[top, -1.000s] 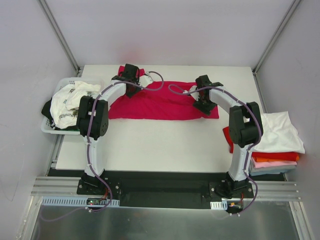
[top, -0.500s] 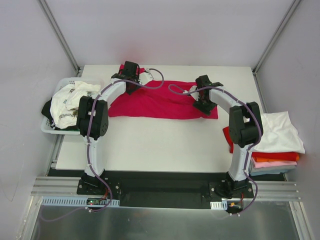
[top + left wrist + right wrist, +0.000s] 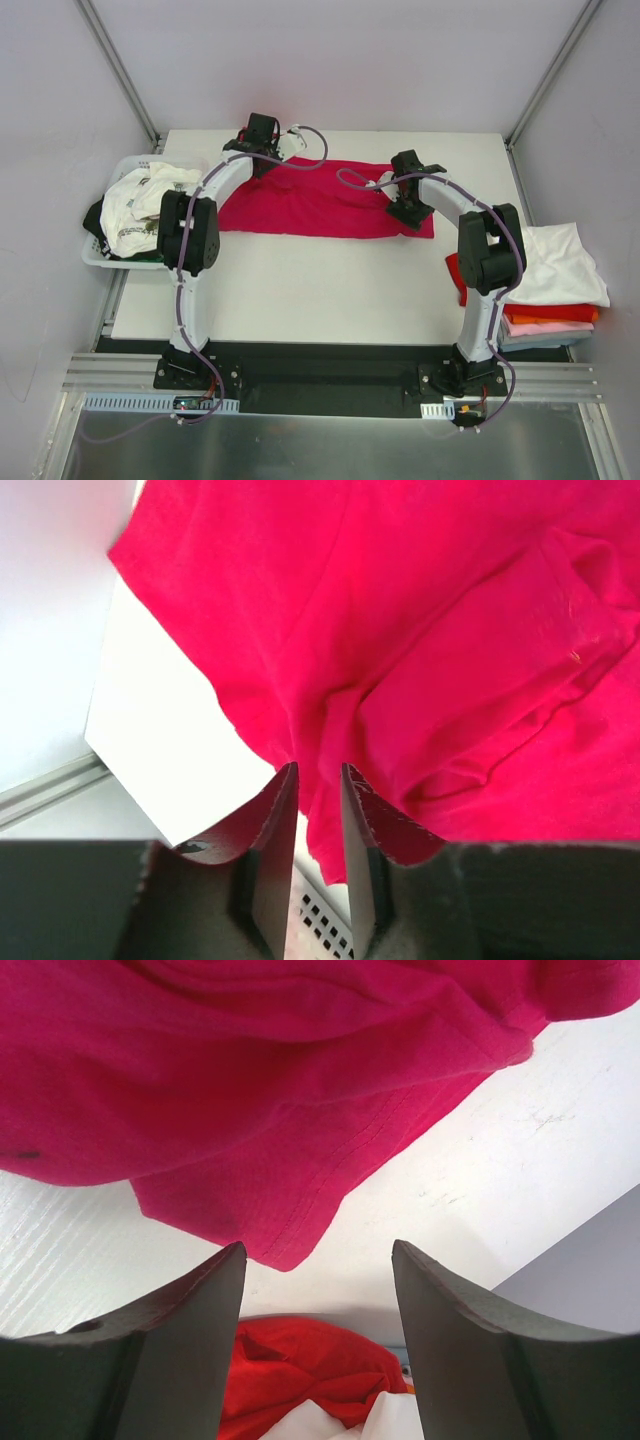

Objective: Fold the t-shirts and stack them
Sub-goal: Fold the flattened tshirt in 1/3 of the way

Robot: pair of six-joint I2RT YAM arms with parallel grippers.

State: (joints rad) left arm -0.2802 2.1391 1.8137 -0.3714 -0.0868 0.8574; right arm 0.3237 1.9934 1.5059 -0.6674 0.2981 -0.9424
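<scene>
1. A crimson t-shirt (image 3: pixel 320 198) is spread across the far half of the white table (image 3: pixel 300 290), lying lengthwise from left to right with creases in it.
2. The left gripper (image 3: pixel 262 135) is placed at the far left corner of that shirt, near the table's back edge.
3. In the left wrist view, the left gripper (image 3: pixel 318 775) is seen with its fingers (image 3: pixel 280 810) only narrowly parted. A fold of the crimson t-shirt (image 3: pixel 420 630) runs down to the slit between them, and it cannot be told whether the cloth is pinched.
4. The right gripper (image 3: pixel 406 207) is positioned over the shirt's right end.
5. In the right wrist view, the right gripper (image 3: pixel 318 1250) is shown with its jaws spread wide and nothing between them. The hemmed corner of the crimson t-shirt (image 3: pixel 250 1080) lies flat on the table just beyond them.
6. A white printed t-shirt (image 3: pixel 135 205) is heaped in the white plastic basket (image 3: pixel 95 255) at the table's left edge, with dark cloth beneath it.
7. A stack of folded t-shirts (image 3: pixel 560 265) is kept off the table's right edge, with a white one on top and red and pink layers under it.
</scene>
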